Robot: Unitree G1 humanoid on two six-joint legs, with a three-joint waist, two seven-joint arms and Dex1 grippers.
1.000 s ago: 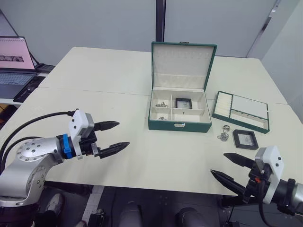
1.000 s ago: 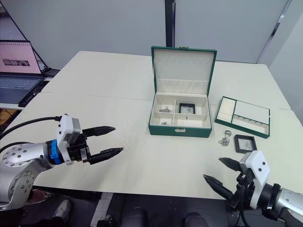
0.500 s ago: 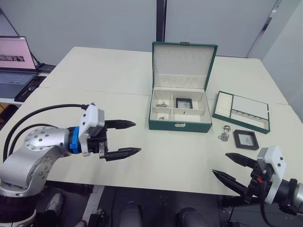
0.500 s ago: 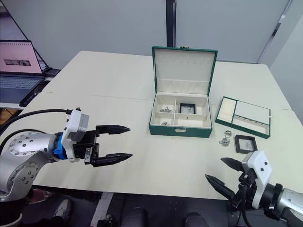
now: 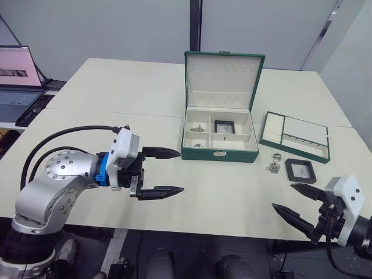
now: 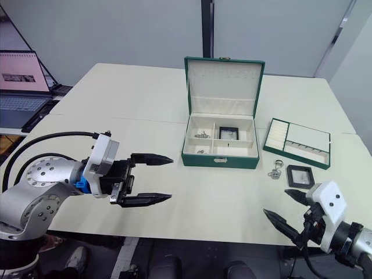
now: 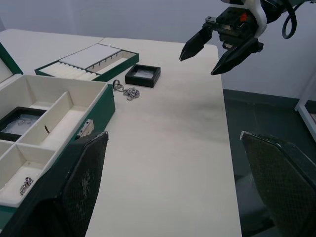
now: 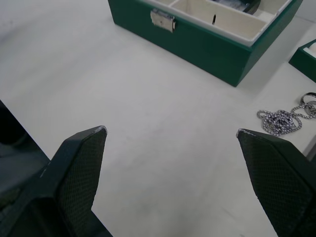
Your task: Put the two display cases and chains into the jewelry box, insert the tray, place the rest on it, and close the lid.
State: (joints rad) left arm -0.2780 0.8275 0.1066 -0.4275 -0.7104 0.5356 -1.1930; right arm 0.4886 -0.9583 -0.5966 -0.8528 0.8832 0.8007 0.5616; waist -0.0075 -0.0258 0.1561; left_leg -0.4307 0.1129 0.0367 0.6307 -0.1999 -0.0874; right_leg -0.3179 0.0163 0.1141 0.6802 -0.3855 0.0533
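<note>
One display case (image 5: 225,126) and a small chain (image 5: 199,128) lie in the open jewelry box (image 5: 220,138) at twelve o'clock on the worktop (image 5: 145,104), while at its four o'clock the second case (image 5: 301,171), another chain (image 5: 274,168) and the tray (image 5: 295,136) wait, both the left tool (image 5: 168,171) and the right tool (image 5: 298,201) spread open and empty.

Open laptop (image 5: 17,78) beside table (image 5: 116,93)

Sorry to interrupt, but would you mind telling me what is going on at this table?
A humanoid robot is packing a green jewelry box, whose lid stands open. One display case and some chains already lie inside. The other display case, a chain and the tray sit on the table to the box's right. The left tool and right tool both hover open, holding nothing.
</note>
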